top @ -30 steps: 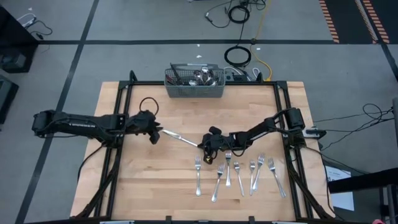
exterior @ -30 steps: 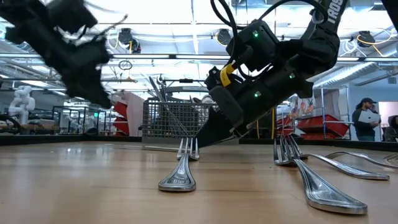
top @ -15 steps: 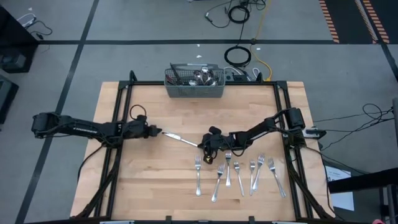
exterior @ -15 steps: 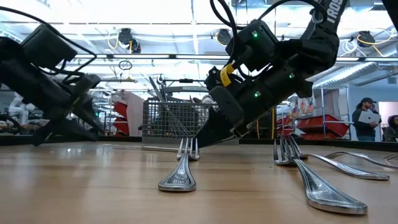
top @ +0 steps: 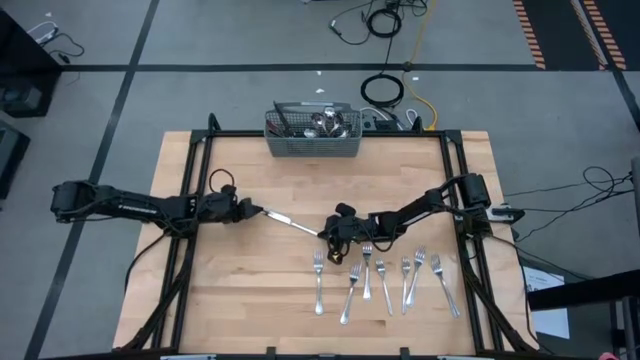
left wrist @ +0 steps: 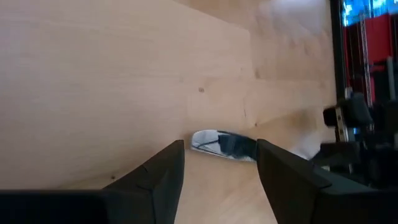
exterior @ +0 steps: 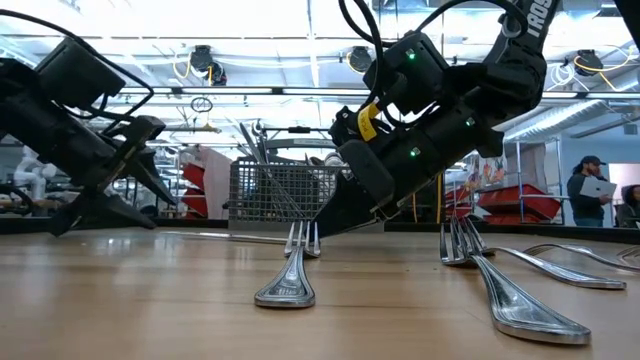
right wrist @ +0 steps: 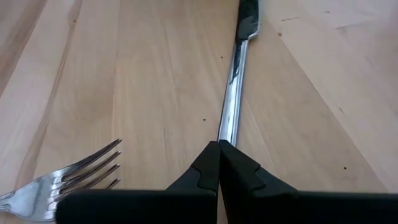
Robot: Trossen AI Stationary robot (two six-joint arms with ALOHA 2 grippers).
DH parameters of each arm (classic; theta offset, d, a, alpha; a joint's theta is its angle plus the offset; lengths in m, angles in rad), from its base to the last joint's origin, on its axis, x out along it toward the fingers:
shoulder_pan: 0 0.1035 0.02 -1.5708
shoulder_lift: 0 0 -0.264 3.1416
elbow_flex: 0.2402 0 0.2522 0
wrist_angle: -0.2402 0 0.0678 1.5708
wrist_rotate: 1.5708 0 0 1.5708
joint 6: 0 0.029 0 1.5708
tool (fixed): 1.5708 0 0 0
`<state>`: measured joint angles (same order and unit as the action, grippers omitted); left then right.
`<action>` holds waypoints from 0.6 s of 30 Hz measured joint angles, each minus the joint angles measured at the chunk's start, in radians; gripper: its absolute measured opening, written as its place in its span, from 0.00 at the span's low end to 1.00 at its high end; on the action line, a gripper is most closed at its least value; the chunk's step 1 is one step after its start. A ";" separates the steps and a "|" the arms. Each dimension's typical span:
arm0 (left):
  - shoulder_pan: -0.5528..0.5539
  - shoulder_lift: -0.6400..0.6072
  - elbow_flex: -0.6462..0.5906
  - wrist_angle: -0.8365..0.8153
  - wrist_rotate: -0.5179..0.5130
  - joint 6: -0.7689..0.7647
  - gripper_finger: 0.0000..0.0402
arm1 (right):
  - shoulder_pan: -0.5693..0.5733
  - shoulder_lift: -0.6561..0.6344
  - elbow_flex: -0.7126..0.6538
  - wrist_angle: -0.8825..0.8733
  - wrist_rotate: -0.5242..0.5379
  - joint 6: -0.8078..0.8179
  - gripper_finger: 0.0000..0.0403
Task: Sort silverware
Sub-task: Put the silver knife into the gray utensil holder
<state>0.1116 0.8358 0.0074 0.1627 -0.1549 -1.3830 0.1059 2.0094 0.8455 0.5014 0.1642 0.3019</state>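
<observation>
A silver table knife lies slanting on the wooden table between my two grippers. My right gripper is shut on the knife's right end. My left gripper stands open and low at the knife's left, rounded end, one finger on either side, apart from it. Several forks lie side by side near the table's front, right of the middle. More silverware sticks out of the grey mesh basket at the far edge. My right gripper pinches the knife's slim right end between its two fingertips. The fingers slant down from the table's right and lie along the knife. The knife runs straight away from them, low along the table top, its other end on the wood.
One fork's tines lie close beside my right gripper. The black frame rails run along the table's left and right sides. Bare wood lies at the front left. A person stands far off in the room behind the table.
My left gripper has sunk toward the table, rolled about its own axis, and then spread its fingers wider around the knife's left end. The knife and my right gripper have stayed where they were.
</observation>
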 joint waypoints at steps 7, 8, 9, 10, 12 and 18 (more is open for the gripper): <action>-0.003 0.043 0.046 -0.041 0.024 -0.026 0.52 | 0.000 0.000 0.000 0.005 -0.003 -0.008 0.00; -0.002 0.051 0.060 -0.056 0.018 -0.027 0.52 | 0.000 0.000 0.000 0.005 -0.003 -0.012 0.00; -0.002 0.060 0.074 -0.060 0.009 -0.025 0.52 | 0.000 0.000 0.000 0.006 -0.005 -0.013 0.00; -0.002 0.072 0.084 -0.058 0.001 -0.024 0.52 | 0.000 0.000 0.000 0.006 -0.007 -0.018 0.00; -0.002 0.106 0.091 -0.069 -0.016 -0.026 0.52 | 0.000 0.001 -0.001 0.008 -0.012 -0.027 0.00; -0.001 0.230 0.140 -0.053 -0.044 -0.025 0.52 | 0.000 0.001 -0.001 0.006 -0.015 -0.059 0.00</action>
<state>0.1110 1.0655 0.1473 0.1095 -0.1994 -1.4082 0.1062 2.0102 0.8448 0.5072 0.1493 0.2433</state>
